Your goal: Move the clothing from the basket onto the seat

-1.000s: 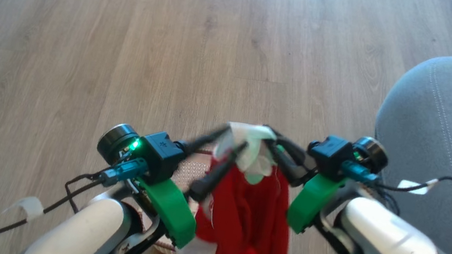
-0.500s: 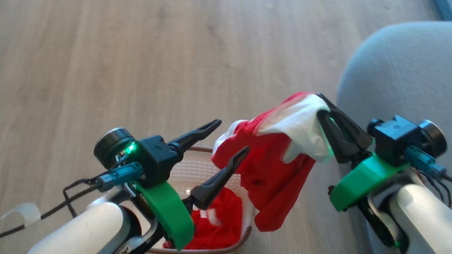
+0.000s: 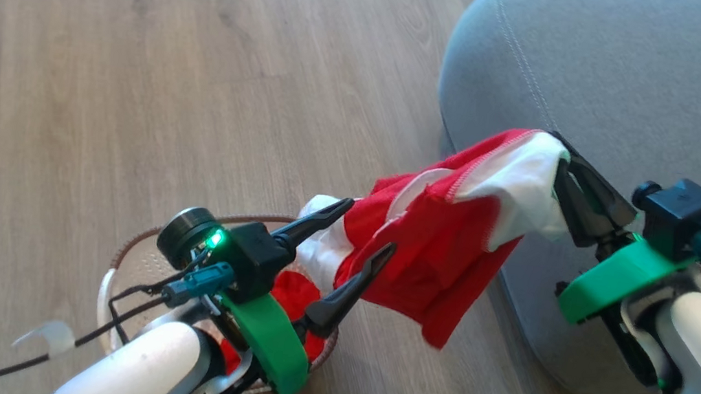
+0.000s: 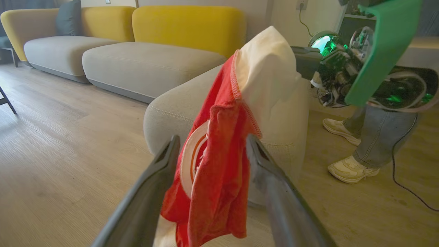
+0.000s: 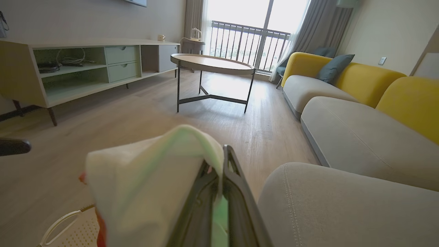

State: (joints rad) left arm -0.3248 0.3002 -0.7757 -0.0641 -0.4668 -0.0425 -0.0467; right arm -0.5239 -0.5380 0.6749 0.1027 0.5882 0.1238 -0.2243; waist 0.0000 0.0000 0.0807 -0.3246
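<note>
Our right jaws are clamped on the white end of the red-and-white garment (image 3: 448,239), which trails back from them between our left jaws, standing wide apart. The seat (image 3: 650,96) lies just beyond the right jaws, the nearer arm; the basket (image 3: 133,255) sits under the left.

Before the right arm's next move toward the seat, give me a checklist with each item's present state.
1. Right gripper shut on red-and-white garment: ok.
2. Left gripper open: ok.
3. Left gripper clear of that garment: not ok, it hangs between the open jaws.
4. Garment above seat: not ok, mostly over floor.
5. Basket emptied: not ok, plain red garment inside.
6. Person's shoes clear of path: cannot tell.
</note>
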